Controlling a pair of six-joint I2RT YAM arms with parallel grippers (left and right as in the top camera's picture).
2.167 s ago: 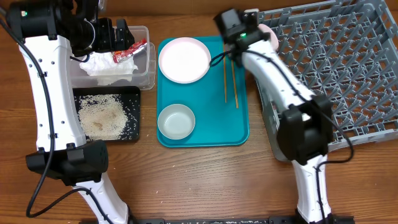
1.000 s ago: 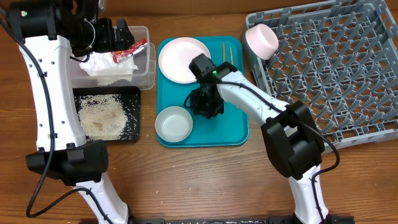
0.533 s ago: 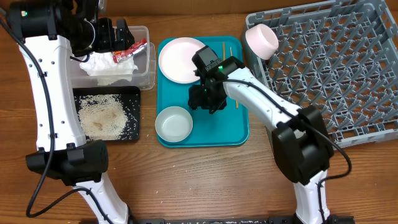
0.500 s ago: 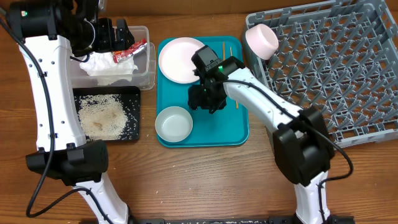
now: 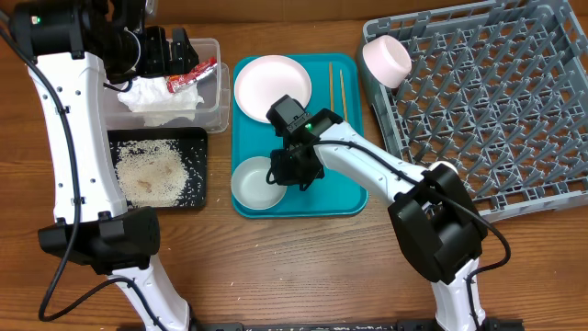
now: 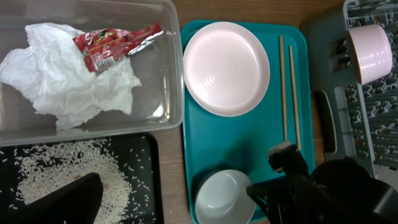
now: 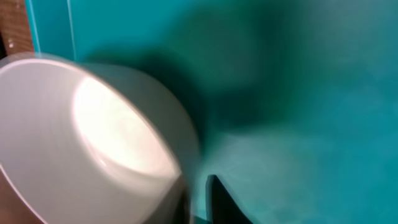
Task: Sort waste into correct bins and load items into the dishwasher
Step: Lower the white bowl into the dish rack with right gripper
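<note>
Gripping the white bowl (image 5: 257, 184) by its rim is the step in hand, so check the bite before you lift. Your right gripper (image 5: 292, 171) sits at the bowl's right-hand edge, at the near end of the teal tray (image 5: 347, 188). The right wrist view is smeared, though, and shows two dark fingers, one at the bowl's rim and one just outside its wall. I cannot tell whether the jaws have clamped on the rim or merely stand beside it. You want one finger inside and one outside, seated well down the wall, since a glazed rim will likely slip from a shallow pinch. Once the hold is sure, raise the bowl straight up to clear the tray's lip, then swing it right toward the dish rack (image 5: 487, 101). Set it on edge between the pegs, near the second bowl (image 5: 386, 60) lying tipped in the rack's corner. Keep your forearm off the plate (image 5: 272, 88) and the chopsticks (image 5: 337, 87) at the far end of the tray. Your left gripper (image 5: 170, 51) hangs over the clear tub (image 5: 219, 108) with jaws spread and nothing in them — the napkin (image 5: 156, 97) and wrapper (image 5: 191, 75) lie inside, and the rice (image 5: 154, 173) is on the black tray (image 5: 197, 138), so leave that arm parked.
</note>
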